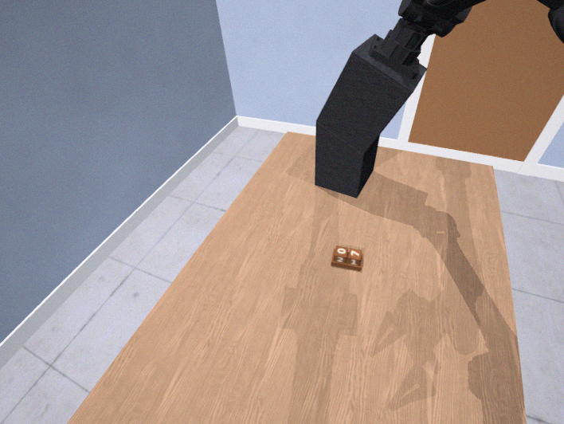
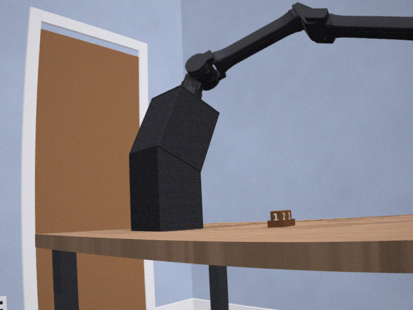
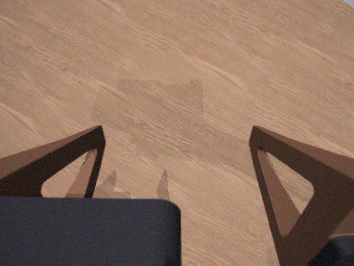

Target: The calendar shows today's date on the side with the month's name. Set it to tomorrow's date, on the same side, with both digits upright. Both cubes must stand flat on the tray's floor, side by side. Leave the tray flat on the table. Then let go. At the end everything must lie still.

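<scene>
The calendar (image 1: 346, 257) is a small brown tray holding two brown cubes side by side, near the middle of the table. In the top view the cube tops read 0 and 7, and the near faces read 2 and 1. It also shows in the exterior view (image 2: 280, 218), where white digits face the camera; the month's name is too small to read. My arm's base is a large black block and stands on the far part of the table, well away from the calendar. In the wrist view the gripper (image 3: 177, 135) is wide open, with only bare wood between the fingers.
The table's far edge (image 1: 387, 141) lies just behind the arm's base. A brown door (image 2: 86, 133) stands in the wall beyond. The arm (image 2: 266, 30) reaches out to the right, above the table.
</scene>
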Controlling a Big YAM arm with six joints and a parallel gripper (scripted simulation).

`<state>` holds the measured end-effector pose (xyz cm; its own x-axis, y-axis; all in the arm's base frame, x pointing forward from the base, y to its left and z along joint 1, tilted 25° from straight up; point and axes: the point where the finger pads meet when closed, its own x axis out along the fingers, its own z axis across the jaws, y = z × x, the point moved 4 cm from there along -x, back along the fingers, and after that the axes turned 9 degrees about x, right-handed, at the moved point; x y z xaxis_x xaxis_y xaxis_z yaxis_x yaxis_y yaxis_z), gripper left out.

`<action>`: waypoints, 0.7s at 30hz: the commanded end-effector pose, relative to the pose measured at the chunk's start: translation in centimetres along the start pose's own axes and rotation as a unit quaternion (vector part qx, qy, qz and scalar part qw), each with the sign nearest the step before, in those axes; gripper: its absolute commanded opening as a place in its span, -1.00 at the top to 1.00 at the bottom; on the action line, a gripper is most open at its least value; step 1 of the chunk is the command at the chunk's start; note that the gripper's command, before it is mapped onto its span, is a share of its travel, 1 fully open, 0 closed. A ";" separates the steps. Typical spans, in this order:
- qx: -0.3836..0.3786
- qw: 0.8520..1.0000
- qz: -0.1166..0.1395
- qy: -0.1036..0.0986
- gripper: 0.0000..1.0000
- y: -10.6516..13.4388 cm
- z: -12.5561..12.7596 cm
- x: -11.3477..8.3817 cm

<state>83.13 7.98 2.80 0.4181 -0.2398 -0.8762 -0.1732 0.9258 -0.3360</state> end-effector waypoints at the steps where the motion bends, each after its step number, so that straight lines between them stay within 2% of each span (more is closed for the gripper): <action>1: -0.002 1.000 -0.005 -0.024 -1.00 -4.2 0.6 -1.7; 5: -0.044 0.999 0.018 -0.017 -1.00 -3.6 -1.8 0.0; 7: -0.044 0.999 0.018 -0.017 -1.00 -3.6 -1.8 0.0; 11: -0.103 0.993 0.053 -0.011 -1.00 -2.7 -5.7 1.9; 16: -0.191 0.976 0.108 -0.010 -1.00 -1.0 -12.7 4.0; 21: -0.282 0.944 0.170 -0.024 -1.00 1.2 -21.6 4.7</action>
<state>66.70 4.44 -11.12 0.2343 0.0562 -0.9705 -0.6596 0.7426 -0.1162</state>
